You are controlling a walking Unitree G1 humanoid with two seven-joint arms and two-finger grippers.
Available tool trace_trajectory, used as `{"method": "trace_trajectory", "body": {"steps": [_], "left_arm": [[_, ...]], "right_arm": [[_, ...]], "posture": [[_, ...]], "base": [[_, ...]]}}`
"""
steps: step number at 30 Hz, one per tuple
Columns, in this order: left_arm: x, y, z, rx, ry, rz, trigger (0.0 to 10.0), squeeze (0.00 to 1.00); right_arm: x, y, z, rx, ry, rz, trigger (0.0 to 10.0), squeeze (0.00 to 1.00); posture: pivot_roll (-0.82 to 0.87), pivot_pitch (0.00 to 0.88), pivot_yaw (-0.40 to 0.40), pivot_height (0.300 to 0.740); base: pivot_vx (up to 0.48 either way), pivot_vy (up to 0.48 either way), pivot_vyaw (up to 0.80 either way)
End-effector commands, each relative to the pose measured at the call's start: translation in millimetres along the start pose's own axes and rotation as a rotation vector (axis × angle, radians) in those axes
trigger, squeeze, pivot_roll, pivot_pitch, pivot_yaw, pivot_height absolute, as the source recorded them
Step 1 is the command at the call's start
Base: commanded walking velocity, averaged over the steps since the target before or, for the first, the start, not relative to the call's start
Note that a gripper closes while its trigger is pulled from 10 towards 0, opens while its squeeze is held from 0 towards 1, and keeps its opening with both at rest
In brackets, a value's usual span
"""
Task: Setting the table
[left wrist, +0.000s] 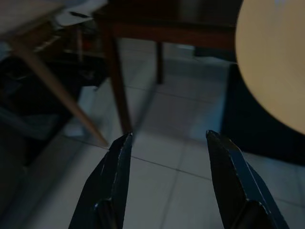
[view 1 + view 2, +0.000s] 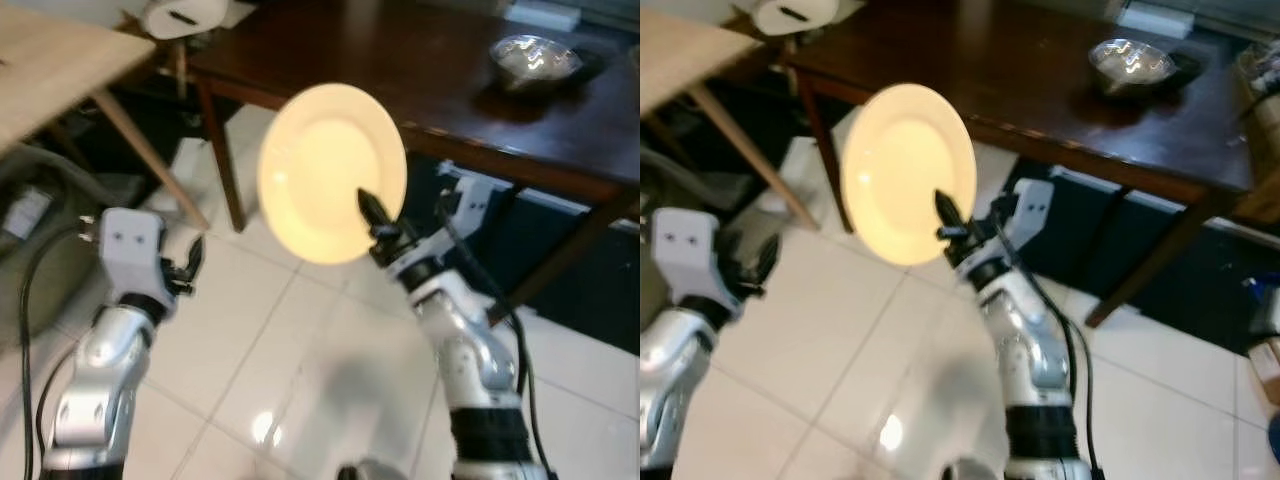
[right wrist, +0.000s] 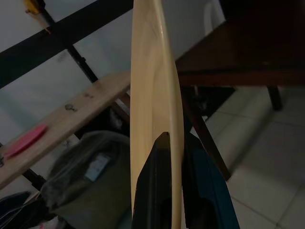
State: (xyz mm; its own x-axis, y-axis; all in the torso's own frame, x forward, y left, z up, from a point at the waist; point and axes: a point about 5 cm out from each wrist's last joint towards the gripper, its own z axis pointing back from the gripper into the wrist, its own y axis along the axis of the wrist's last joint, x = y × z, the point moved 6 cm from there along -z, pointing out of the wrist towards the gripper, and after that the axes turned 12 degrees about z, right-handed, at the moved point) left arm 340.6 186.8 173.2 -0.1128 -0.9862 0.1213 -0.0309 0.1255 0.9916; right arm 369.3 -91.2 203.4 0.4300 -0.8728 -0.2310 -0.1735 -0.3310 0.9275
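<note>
Here, right gripper (image 2: 372, 213) clamps cream plate (image 2: 330, 170) rim, upright; left gripper (image 1: 167, 143) spread.

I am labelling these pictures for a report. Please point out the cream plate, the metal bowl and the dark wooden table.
cream plate (image 2: 325, 165): left eye view, centre of its face.
metal bowl (image 2: 535, 57): left eye view, inside of the bowl.
dark wooden table (image 2: 380, 60): left eye view, bare part of the top.
</note>
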Motion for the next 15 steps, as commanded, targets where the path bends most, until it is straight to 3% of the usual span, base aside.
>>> {"method": "trace_trajectory", "body": {"steps": [1,15], "left_arm": [[-7.1,-2.7,2.6,-0.01,0.022,-0.013,10.0,0.0],[-6.4,-2.8,2.4,-0.009,0.02,-0.012,10.0,0.0]], "right_arm": [[-11.3,0.1,-2.5,0.01,0.032,-0.009,10.0,0.0],[-21.0,-3.4,-1.4,-0.002,0.091,0.004,10.0,0.0]], "posture": [[-0.01,0.046,0.013,0.74],[-0.01,0.045,0.014,0.74]], "base": [[0.48,0.0,0.77],[0.48,0.0,0.76]]}}
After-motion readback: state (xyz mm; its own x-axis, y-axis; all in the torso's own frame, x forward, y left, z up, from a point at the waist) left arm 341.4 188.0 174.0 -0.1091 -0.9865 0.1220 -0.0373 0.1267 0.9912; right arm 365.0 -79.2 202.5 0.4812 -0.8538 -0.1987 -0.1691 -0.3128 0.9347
